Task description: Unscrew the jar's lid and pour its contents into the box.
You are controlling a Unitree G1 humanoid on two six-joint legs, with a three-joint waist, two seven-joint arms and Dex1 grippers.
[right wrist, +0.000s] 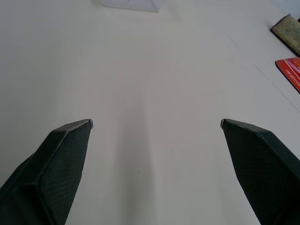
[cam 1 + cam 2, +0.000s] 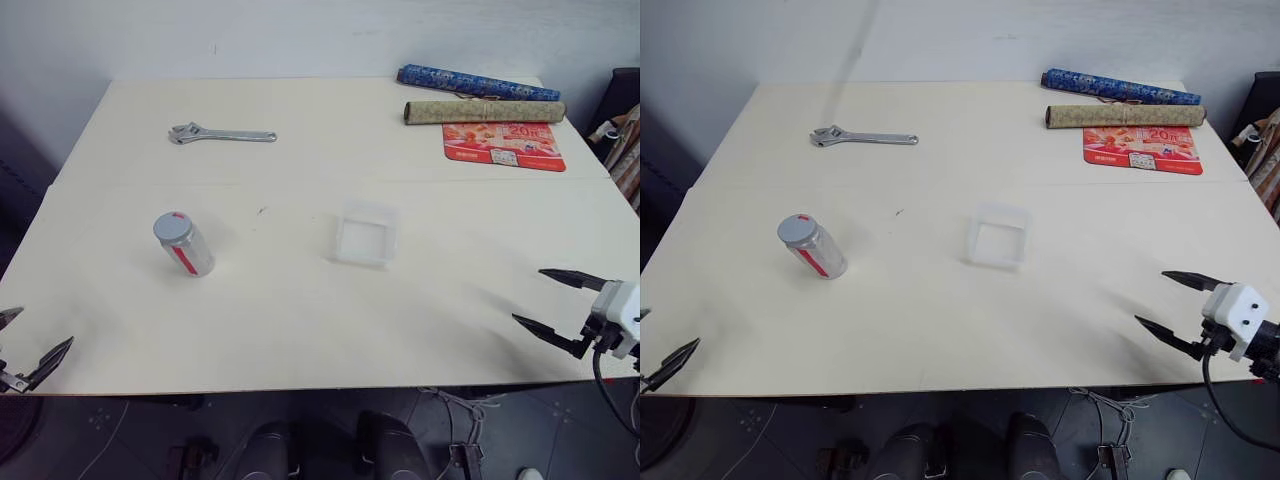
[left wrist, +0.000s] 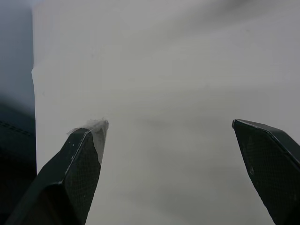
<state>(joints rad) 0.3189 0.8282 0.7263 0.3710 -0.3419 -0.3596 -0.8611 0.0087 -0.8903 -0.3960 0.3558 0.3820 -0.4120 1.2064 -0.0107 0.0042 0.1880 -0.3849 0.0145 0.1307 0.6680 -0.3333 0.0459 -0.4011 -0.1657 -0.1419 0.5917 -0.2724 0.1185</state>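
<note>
Both end effectors, the left [image 2: 22, 348] at lower left and the right [image 2: 545, 300] at lower right, hover open and empty. Mid-frame left, the jar [image 2: 186, 245] stands capped by its lid [image 2: 172, 227], with the box [image 2: 365, 233] at centre. Unscrewing hasn't begun; next comes reaching for the jar.

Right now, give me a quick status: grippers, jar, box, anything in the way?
Left gripper and right gripper open, empty. Jar upright, lid on. Box beside it, nothing between them.
</note>
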